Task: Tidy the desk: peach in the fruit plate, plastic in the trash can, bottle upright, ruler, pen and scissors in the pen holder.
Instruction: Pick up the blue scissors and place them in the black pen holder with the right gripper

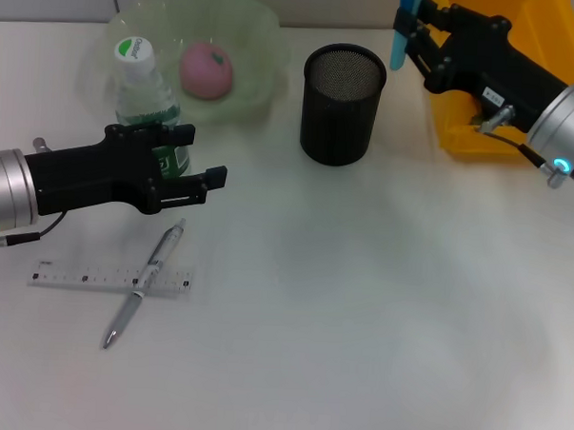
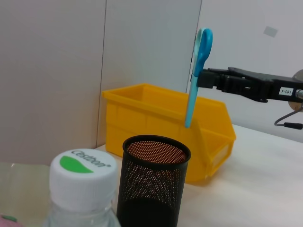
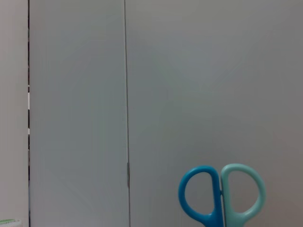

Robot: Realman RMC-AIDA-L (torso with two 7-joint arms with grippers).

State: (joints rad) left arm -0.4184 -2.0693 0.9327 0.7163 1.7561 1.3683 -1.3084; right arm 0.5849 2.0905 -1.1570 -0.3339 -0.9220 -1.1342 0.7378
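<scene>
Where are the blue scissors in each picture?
Head view: the scissors hang at the top edge, held by the right end effector, just right of the black mesh pen holder.
Left wrist view: the scissors hang handles-up above the yellow bin, behind the pen holder.
Right wrist view: only the handle loops show at the bottom edge.
Shared landmark: the pen holder, in the head and left wrist views.
</scene>
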